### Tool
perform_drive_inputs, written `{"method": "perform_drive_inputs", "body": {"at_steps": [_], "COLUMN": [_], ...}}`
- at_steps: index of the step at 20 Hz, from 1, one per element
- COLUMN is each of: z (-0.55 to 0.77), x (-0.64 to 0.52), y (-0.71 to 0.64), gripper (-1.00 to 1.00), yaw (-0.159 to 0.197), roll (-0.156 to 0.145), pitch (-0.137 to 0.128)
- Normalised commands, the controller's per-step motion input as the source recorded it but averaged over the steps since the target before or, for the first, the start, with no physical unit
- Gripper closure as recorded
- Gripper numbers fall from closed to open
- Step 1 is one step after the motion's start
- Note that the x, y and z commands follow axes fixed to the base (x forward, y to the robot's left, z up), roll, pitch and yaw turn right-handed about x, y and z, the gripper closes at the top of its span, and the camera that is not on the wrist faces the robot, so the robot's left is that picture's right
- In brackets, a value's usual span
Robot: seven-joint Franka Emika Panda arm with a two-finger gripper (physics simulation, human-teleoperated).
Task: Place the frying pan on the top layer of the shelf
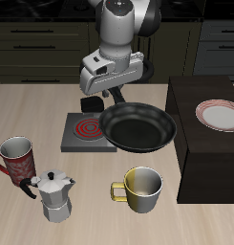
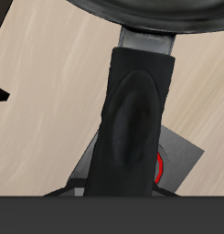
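The frying pan (image 1: 138, 127) is round, black and shallow, and is held above the table between the burner plate and the shelf. Its long black handle (image 1: 92, 103) points back toward the robot. My gripper (image 1: 101, 96) is shut on the handle. In the wrist view the handle (image 2: 132, 119) fills the middle and leads to the pan's rim (image 2: 150, 7); my fingertips are hidden there. The shelf (image 1: 200, 153) is a large, nearly black boxy unit beside the pan, and its flat top is about level with the pan.
A red-rimmed white plate (image 1: 220, 115) lies on the shelf top. A grey burner plate with a red coil (image 1: 85, 129) sits at the pan's left edge and also shows in the wrist view (image 2: 177, 160). A red mug (image 1: 17, 156), a moka pot (image 1: 55, 196) and a yellow mug (image 1: 140, 188) stand near the front.
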Motion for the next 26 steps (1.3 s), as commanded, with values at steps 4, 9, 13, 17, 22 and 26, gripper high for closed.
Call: {"method": "perform_drive_inputs", "body": {"at_steps": [4, 9, 13, 17, 22, 26], "z": [-0.06, -0.05, -0.07, 0.01, 0.0, -0.1], "x": [0.09, 0.04, 0.05, -0.01, 0.02, 0.05], "y": [0.14, 0.08, -0.04, 0.07, 0.02, -0.01], "gripper": [1.0, 1.0, 1.0, 1.0, 1.0, 1.0], "yaw": [0.011, 0.017, 0.022, 0.033, 0.025, 0.036], "roll": [-0.011, 0.012, -0.038, 0.008, -0.012, -0.023], "pitch": [0.018, 0.019, 0.014, 0.004, 0.005, 0.009]}}
